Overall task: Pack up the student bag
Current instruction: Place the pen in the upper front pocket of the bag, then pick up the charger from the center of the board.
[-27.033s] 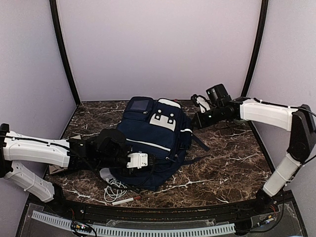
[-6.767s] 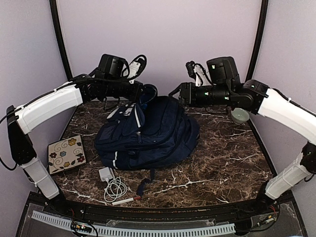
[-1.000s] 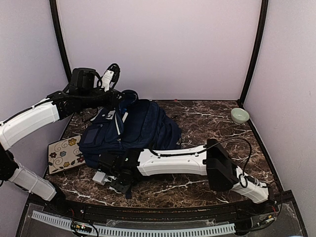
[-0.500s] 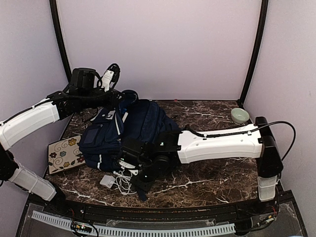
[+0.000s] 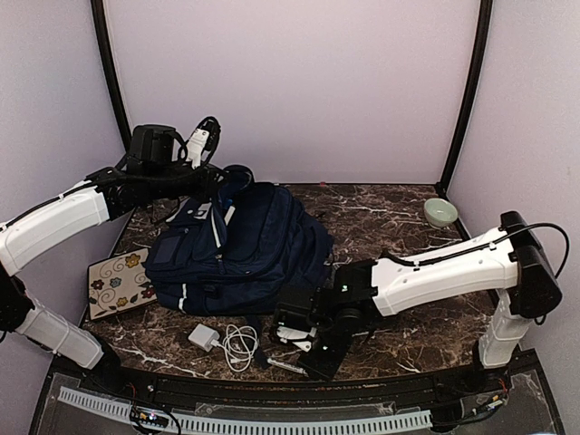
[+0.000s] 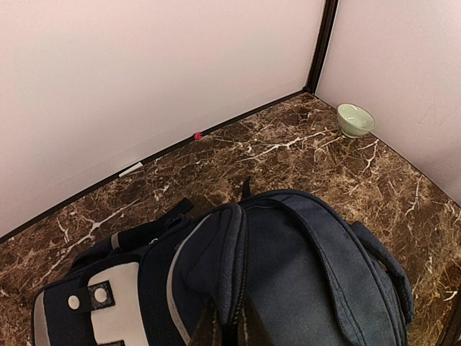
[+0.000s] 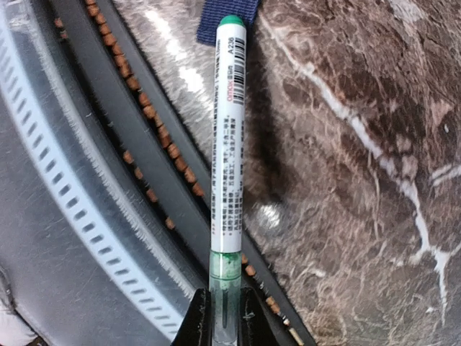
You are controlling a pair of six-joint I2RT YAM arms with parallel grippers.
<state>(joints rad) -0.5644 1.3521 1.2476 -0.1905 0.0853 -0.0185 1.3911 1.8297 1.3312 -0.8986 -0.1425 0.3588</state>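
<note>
The student bag (image 5: 245, 249), dark navy with a light grey panel, lies on the marble table at centre-left. My left gripper (image 5: 220, 184) is shut on the rim of the bag's top opening and holds it up; in the left wrist view the fingers (image 6: 229, 330) pinch the navy fabric edge of the bag (image 6: 310, 274). My right gripper (image 5: 306, 361) hovers low near the front edge, just right of the bag. It is shut on the clear end of a white marker (image 7: 229, 144), which sticks straight out from the right gripper (image 7: 225, 317).
A white charger with coiled cable (image 5: 225, 341) lies in front of the bag. A flowered tile (image 5: 115, 281) lies at the left. A pale green bowl (image 5: 439, 212) sits back right and also shows in the left wrist view (image 6: 356, 119). The front rail (image 7: 108, 144) is close beside the marker.
My right arm has swung right along the front edge, away from the charger and cable, which shifted slightly right. The marker now sits in its jaws. The left arm has not moved.
</note>
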